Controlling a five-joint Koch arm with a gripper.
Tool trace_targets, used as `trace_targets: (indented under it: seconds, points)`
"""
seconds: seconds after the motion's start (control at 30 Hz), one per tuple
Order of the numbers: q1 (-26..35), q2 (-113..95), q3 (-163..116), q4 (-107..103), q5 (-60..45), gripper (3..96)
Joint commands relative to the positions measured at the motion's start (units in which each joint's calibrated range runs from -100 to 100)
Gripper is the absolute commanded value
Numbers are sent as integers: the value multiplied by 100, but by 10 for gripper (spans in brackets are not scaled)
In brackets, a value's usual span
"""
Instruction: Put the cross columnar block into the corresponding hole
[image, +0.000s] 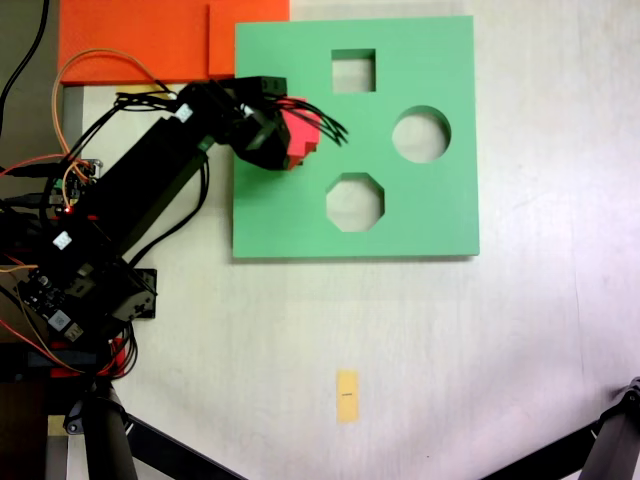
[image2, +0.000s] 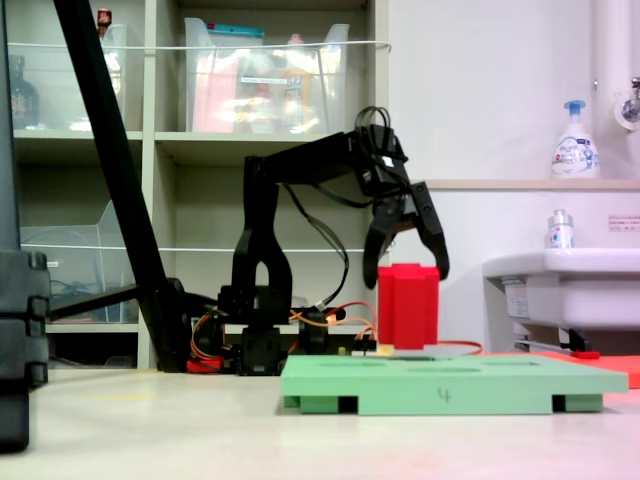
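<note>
The red cross columnar block (image: 303, 135) is held upright just above the green foam board (image: 440, 215), left of the frame's centre in the first exterior view, near the board's left edge. In the second exterior view it hangs just above the board's top at mid-frame, just right of centre. The plus-shaped hole is not visible in either view (the block and the arm cover that part of the board), so whether the block's foot is over it cannot be told.

The gripper (image2: 406, 262) hangs over the block with one finger on each side of the block's top; in the second exterior view the fingertips (image2: 440, 266) grip the top between them.

On the board, the square cutout (image: 353, 70), the round cutout (image: 421, 134) and the octagonal cutout (image: 354, 201) lie open. An orange sheet (image: 150, 35) lies in the upper left of the first exterior view.
</note>
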Motion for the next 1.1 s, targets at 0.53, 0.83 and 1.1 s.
trace_targets:
  seconds: [0.53, 0.83, 1.1]
  points:
    - [-15, 329, 680, 48, -122, 338]
    - [-54, 441, 770, 28, -210, 338]
    - [-93, 357, 770, -68, -210, 338]
